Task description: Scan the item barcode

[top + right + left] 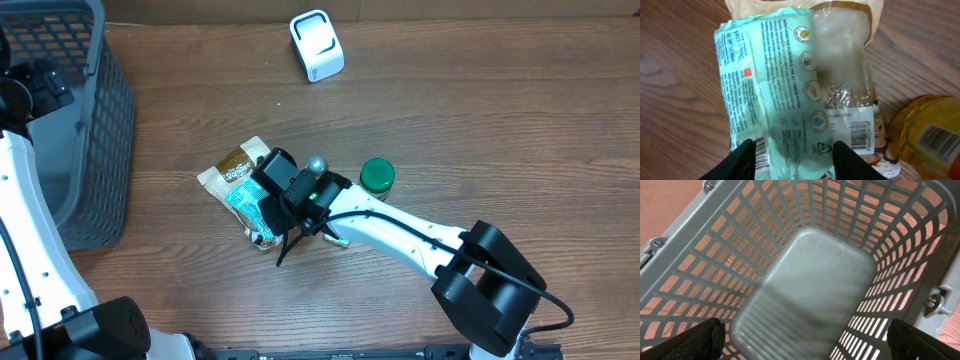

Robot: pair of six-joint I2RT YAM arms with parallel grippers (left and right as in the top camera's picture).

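Mint-green plastic packet (775, 85) with printed text and round icons: lies flat near the middle of the brown wooden table (500, 120), back up. It overlaps the left part of a tan paper pouch with a clear window (845, 60), which lies beneath it.

My right gripper (797, 160) is low over the packet's near end. Fingers (745, 160) partway apart, one at each long edge of the packet. Cannot tell if they press it or only stand beside it.

A white sticker (861, 134) with fine bars shows on the pouch, just right of the packet. Beside the pouch, a yellowish jar (920, 135) carries a barcode label; from overhead its round silvery top (377, 176) shows just beside my right arm.

White, boxy scanner (316, 45) stands at the table's far edge, well apart from the packet.

My left gripper (805, 342) is wide, holding nothing, over the grey plastic lattice basket (100, 150) at the table's left. Its wrist view looks straight down onto the basket's floor.
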